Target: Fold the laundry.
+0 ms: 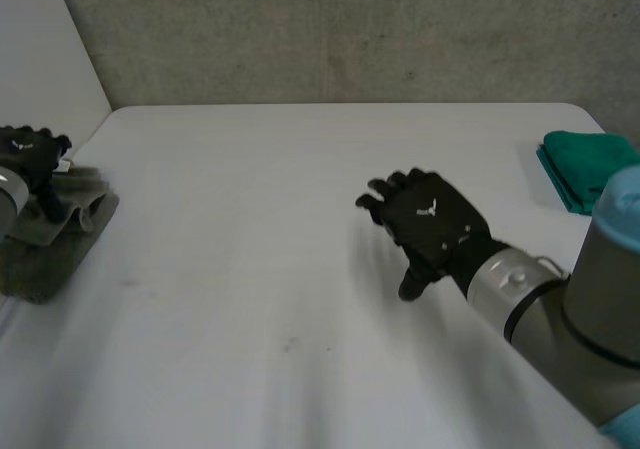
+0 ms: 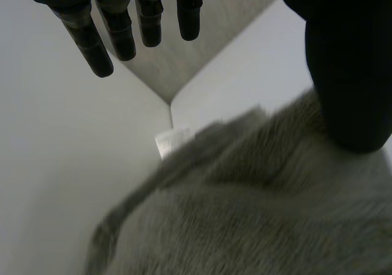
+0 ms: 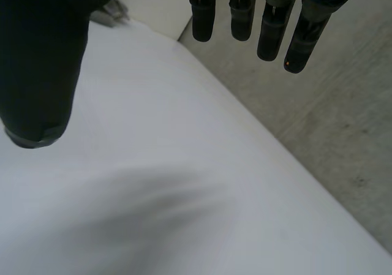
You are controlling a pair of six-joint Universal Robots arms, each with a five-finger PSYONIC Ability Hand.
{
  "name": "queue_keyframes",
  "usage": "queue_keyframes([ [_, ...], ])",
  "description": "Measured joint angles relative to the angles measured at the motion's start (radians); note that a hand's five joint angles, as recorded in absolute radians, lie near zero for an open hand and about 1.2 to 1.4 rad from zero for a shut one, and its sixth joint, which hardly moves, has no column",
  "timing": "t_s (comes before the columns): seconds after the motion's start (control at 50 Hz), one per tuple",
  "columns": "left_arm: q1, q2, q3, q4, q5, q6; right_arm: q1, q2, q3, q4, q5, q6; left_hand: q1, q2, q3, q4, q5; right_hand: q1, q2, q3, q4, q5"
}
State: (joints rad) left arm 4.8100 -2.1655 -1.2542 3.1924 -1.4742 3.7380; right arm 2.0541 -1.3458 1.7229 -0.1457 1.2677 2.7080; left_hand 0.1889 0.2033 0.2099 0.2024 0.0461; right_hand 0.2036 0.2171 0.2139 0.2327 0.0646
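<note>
**1. Location of the workpiece**
The grey towel lies bunched at the left edge of the bench. A teal folded cloth sits at the right edge, well apart from the towel.

**2. Hand state**
- The left hand is over the far end of the towel. In the left wrist view its fingers are straight and clear of the fabric. The thumb hovers above the pile. Nothing is pinched, so the hand is released.
- The right hand hovers over bare bench near the middle, with fingers straight and thumb spread. It grasps nothing.

**3. Handling properties (judged)**
- The towel looks soft, light and limp, with a thick pile.
- Expect it to sag and drape when lifted and not to hold a shape.
- The pile should give good friction against the fingers.
- It is not fragile.

**4. Where to take hold (judged)**
- A white label marks an edge of the towel between the thumb and the fingertips.
- Follow that edge to its 2 corners and pinch 1 corner per hand.
- Avoid gripping the middle of the bunch, because several layers would probably lift together.
- The corners themselves cannot be made out in the bunch.
</note>
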Motion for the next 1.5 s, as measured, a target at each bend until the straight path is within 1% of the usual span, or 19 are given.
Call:
queue_keyframes([
  [0.1,0.016,-0.068,0.028,0.000,-0.012,0.076,-0.007,0.003,0.051,-0.026,-0.003,-0.001,0.006,0.004,0.001,0.001,0.001,0.000,0.000,0.000,0.000,0.000],
  [0.16,0.020,-0.097,0.041,-0.001,-0.018,0.099,-0.013,0.004,0.069,-0.032,-0.005,-0.001,0.164,0.130,0.125,0.132,0.122,0.000,0.000,0.000,0.000,0.000],
  [0.18,0.020,-0.128,0.058,-0.003,-0.035,0.118,-0.018,0.004,0.082,-0.035,-0.007,-0.001,0.652,0.561,0.550,0.561,0.532,0.000,0.000,0.000,0.000,0.000],
  [0.22,0.018,-0.143,0.069,-0.003,-0.052,0.125,-0.020,0.004,0.088,-0.036,-0.008,-0.001,0.739,0.650,0.638,0.650,0.618,0.000,0.000,0.000,0.000,0.000],
  [0.24,0.014,-0.153,0.078,-0.002,-0.072,0.126,-0.022,0.003,0.091,-0.036,-0.008,-0.001,0.895,0.856,0.842,0.845,0.807,0.000,0.000,0.000,0.000,0.000],
  [0.38,-0.048,-0.151,0.090,0.000,-0.155,0.108,-0.036,-0.002,0.094,-0.036,-0.006,0.000,0.918,0.984,0.964,0.987,0.891,0.000,0.000,0.000,0.000,0.000],
  [0.44,-0.171,-0.062,0.059,-0.002,-0.194,0.010,-0.070,-0.011,0.090,-0.035,-0.002,0.000,0.918,0.984,0.964,0.987,0.891,0.000,0.000,0.000,0.000,0.000],
  [0.54,-0.277,0.035,0.015,-0.004,-0.200,-0.107,-0.095,-0.017,0.087,-0.035,0.001,0.000,0.918,0.984,0.964,0.987,0.891,0.000,0.000,0.000,0.000,0.000],
  [0.62,-0.544,0.162,-0.061,-0.007,-0.180,-0.336,-0.160,-0.028,0.078,-0.034,0.004,0.005,0.918,0.989,0.972,0.991,0.892,0.000,0.000,0.000,0.000,0.000],
  [0.74,-0.861,0.182,-0.116,0.000,-0.136,-0.497,-0.214,-0.035,0.071,-0.034,0.020,0.012,0.916,0.989,0.974,0.996,0.892,0.000,0.000,0.000,0.000,0.000],
  [0.78,-0.894,0.166,-0.117,-0.001,-0.132,-0.504,-0.221,-0.035,0.069,-0.033,0.023,0.011,0.578,0.695,0.682,0.699,0.601,0.000,0.000,0.000,0.000,0.000],
  [0.8,-0.894,0.166,-0.117,-0.001,-0.132,-0.504,-0.221,-0.035,0.069,-0.033,0.023,0.011,0.578,0.695,0.682,0.699,0.601,0.000,0.000,0.000,0.000,0.000],
  [0.82,-0.906,0.156,-0.115,-0.001,-0.131,-0.504,-0.223,-0.035,0.068,-0.033,0.024,0.011,0.259,0.398,0.411,0.422,0.325,0.000,0.000,0.000,0.000,0.000],
  [0.84,-0.906,0.156,-0.115,-0.001,-0.131,-0.504,-0.223,-0.035,0.068,-0.033,0.024,0.011,0.259,0.398,0.411,0.422,0.325,0.000,0.000,0.000,0.000,0.000],
  [0.86,-0.899,0.147,-0.107,-0.003,-0.133,-0.499,-0.230,-0.034,0.066,-0.031,0.028,0.008,-0.002,0.031,0.032,0.034,0.012,0.000,0.000,0.000,0.000,0.000],
  [0.88,-0.890,0.147,-0.106,-0.004,-0.134,-0.498,-0.230,-0.034,0.065,-0.031,0.028,0.007,-0.002,0.011,0.010,0.011,0.000,0.000,0.000,0.000,0.000,0.000],
  [1.16,-0.598,0.174,-0.135,-0.017,-0.143,-0.464,-0.165,-0.035,0.031,0.043,0.024,0.025,-0.002,0.000,-0.001,-0.001,-0.001,0.000,0.000,0.000,0.000,0.000],
  [1.34,-0.590,0.090,-0.161,-0.013,-0.095,-0.265,-0.026,-0.012,0.012,0.201,0.017,0.041,-0.002,0.000,-0.001,-0.001,-0.001,0.000,0.000,0.000,0.000,0.000],
  [1.5,-0.602,-0.008,-0.127,-0.023,0.018,-0.115,0.053,0.088,0.002,0.143,0.024,0.004,0.055,0.042,0.036,0.042,0.031,0.000,0.000,0.000,0.000,0.000],
])
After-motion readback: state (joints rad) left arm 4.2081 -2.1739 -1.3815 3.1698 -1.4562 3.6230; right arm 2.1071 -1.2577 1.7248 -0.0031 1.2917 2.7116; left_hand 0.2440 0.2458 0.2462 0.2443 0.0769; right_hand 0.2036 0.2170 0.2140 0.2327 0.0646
